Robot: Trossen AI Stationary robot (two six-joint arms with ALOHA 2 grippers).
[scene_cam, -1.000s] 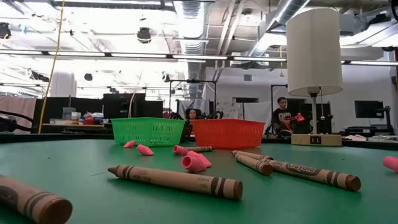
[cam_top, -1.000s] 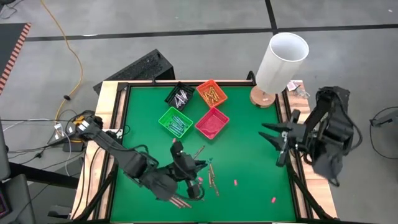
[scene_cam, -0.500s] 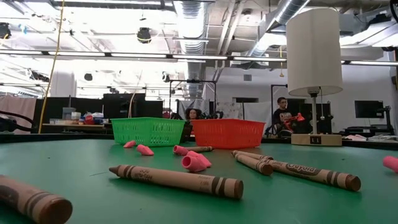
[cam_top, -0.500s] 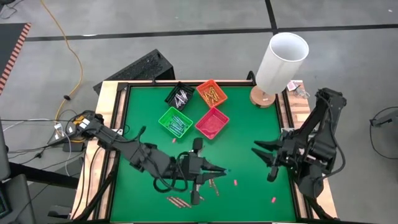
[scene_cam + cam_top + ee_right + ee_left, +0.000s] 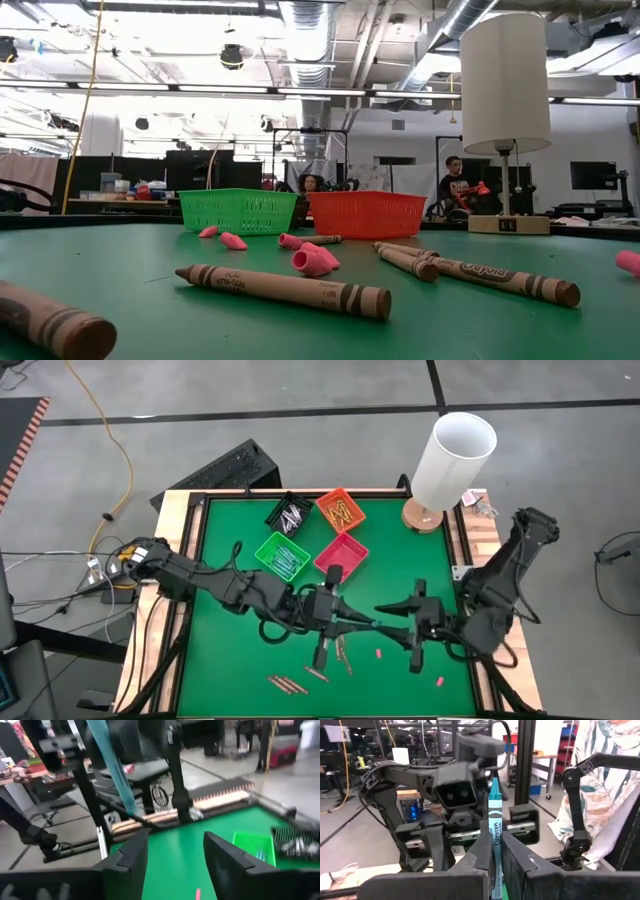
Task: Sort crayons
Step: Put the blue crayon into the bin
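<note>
Crayons (image 5: 342, 651) scattered on the green table (image 5: 400, 575) near its front edge, brown ones (image 5: 285, 289) lying flat close to the low camera among pink bits (image 5: 313, 260). More sorted in the bins: green bin (image 5: 282, 554), orange bin (image 5: 339, 510), black bin (image 5: 289, 513), with a pink bin (image 5: 342, 558) beside them. One teal crayon (image 5: 495, 835) clamped between the fingers of the left gripper (image 5: 358, 622), raised above mid-table and pointing toward the right gripper (image 5: 390, 617). Right gripper just beside the crayon's tip, fingers (image 5: 127, 865) spread apart, nothing between them. White lamp (image 5: 452, 458) at the far right corner.
</note>
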